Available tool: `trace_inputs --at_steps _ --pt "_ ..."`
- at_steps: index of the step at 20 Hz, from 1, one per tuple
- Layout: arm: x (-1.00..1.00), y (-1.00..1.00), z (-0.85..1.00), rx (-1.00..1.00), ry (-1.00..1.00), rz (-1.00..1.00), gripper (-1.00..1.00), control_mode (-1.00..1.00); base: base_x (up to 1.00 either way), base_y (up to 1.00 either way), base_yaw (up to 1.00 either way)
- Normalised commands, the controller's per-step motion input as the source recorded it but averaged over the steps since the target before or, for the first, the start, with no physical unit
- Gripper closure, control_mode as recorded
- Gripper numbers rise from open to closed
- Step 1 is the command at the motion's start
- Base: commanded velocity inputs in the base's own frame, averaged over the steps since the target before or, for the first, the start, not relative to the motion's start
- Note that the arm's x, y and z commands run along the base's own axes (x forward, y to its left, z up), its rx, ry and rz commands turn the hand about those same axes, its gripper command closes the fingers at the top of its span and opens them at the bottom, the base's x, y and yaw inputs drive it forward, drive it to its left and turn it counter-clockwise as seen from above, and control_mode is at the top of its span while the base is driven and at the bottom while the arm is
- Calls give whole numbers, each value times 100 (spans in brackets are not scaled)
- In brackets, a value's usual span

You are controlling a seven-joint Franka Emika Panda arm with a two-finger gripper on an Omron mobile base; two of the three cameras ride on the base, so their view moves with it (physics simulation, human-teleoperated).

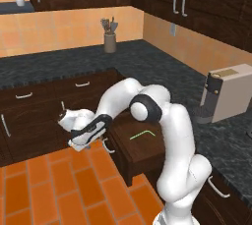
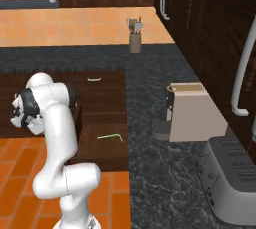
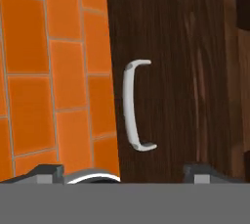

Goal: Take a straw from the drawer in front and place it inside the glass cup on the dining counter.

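Note:
The dark brown drawer (image 1: 142, 156) is pulled out from under the granite counter. In it lies the thin green straw (image 1: 141, 134), uncovered and with its bent end showing (image 2: 111, 136). My gripper (image 1: 86, 138) hangs low over the floor, just left of the drawer front, apart from it. In the hand view the curved silver handle (image 3: 133, 105) sits on the drawer front (image 3: 185, 71) ahead of the fingertips (image 3: 49, 171), which stand wide apart with nothing between them. The gripper is open. The glass cup and the dining counter are in view at the top left of both base views.
Orange floor tiles (image 1: 54, 184) spread left of the drawer. On the dark speckled counter (image 1: 167, 71) stand a beige coffee machine (image 1: 229, 94) and a utensil pot (image 1: 110, 41). A toaster (image 2: 235, 178) sits at the near right. Closed drawers (image 1: 24, 101) line the back wall.

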Motion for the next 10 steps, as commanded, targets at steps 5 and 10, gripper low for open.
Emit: trace_inputs --at_steps 5,10 --pt "-5 -86 97 41 -3 1 -100 -100 0 0 0" --pt "20 -96 28 32 0 0 -100 -100 0 0 0"
